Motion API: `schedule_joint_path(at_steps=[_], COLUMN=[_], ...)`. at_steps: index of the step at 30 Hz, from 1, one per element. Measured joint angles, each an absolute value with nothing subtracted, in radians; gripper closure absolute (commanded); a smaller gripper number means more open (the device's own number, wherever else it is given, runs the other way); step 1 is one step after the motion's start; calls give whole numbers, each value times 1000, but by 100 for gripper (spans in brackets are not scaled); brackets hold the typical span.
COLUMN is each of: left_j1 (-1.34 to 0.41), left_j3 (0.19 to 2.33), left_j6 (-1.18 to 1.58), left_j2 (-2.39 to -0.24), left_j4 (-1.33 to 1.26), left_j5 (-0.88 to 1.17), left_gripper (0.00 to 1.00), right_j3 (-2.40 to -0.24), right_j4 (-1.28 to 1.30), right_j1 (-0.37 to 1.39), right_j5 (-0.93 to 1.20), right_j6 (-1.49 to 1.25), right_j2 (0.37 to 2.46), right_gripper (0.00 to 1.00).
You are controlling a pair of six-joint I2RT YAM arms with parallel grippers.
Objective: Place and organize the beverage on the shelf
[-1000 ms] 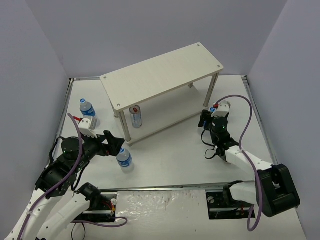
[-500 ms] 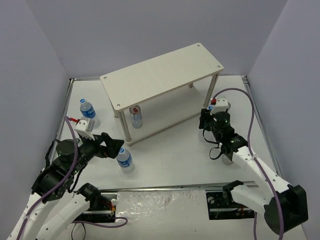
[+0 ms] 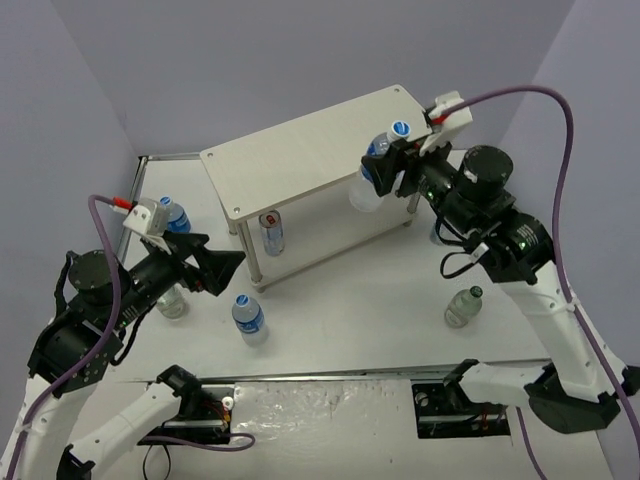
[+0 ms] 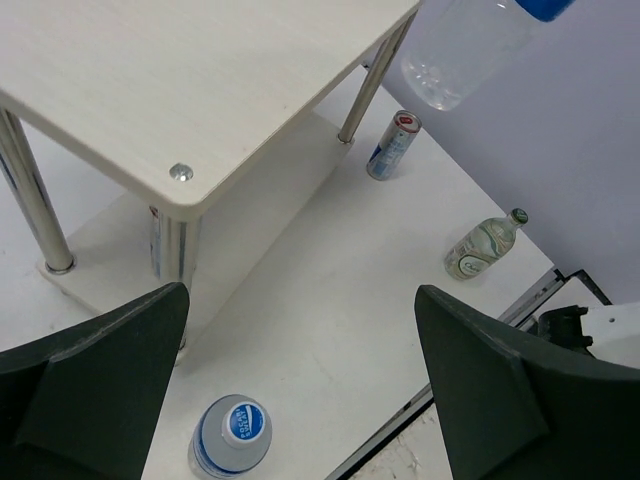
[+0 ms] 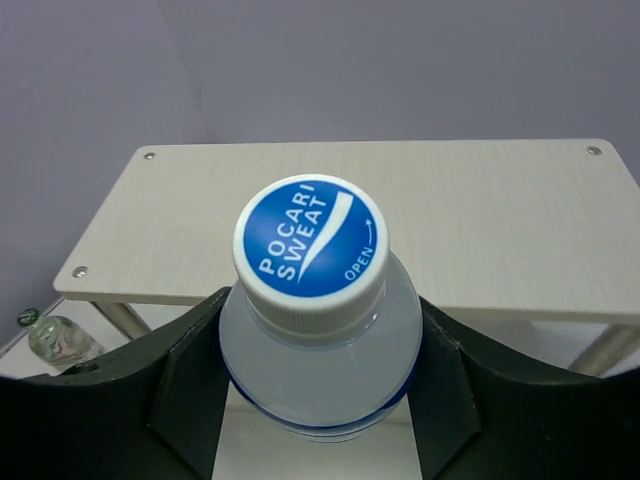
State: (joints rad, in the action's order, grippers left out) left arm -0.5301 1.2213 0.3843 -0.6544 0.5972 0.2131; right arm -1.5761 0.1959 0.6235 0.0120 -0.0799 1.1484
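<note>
The pale wood shelf (image 3: 300,160) stands at the back of the table. My right gripper (image 3: 385,172) is shut on a tall clear bottle (image 3: 372,180) with a blue and white cap, held in the air in front of the right end of the top board. In the right wrist view the fingers (image 5: 190,380) clamp the bottle's shoulder (image 5: 315,340) in front of the board (image 5: 500,220). My left gripper (image 3: 222,268) is open and empty, raised above a standing bottle (image 3: 248,318), which also shows in the left wrist view (image 4: 231,435). A slim can (image 3: 271,232) stands on the lower tier.
A small clear bottle (image 3: 462,305) stands on the table at the right, also in the left wrist view (image 4: 483,245). A can (image 4: 392,145) stands by the shelf's far right leg. Another tall bottle (image 3: 176,213) stands at the left behind my left wrist.
My right arm has risen from the table by the shelf's right leg, carrying the bottle up in front of the top board. My left arm has lifted.
</note>
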Motion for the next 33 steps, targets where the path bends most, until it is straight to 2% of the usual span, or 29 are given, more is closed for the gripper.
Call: schedule_joint_path(at_steps=[4, 8, 14, 25, 33], left_j1=[-530, -530, -530, -530, -530], left_j3=[1331, 1351, 1341, 1312, 1285], left_j6=[355, 339, 314, 299, 299], left_j2=[-724, -739, -723, -693, -669], left_j4=[615, 628, 664, 691, 690], left_j5=[238, 239, 227, 216, 208], left_gripper=[6, 6, 6, 6, 6], right_j3=[-1822, -2023, -2226, -2380, -2384], right_j4=[287, 354, 396, 436, 430], right_j1=[728, 815, 837, 822, 767], right_j5=[23, 25, -18, -90, -73], right_j6=[-47, -9, 26, 56, 35], right_j2=[1312, 1472, 1655, 1800, 1808], right_gripper=[85, 85, 82, 76, 65])
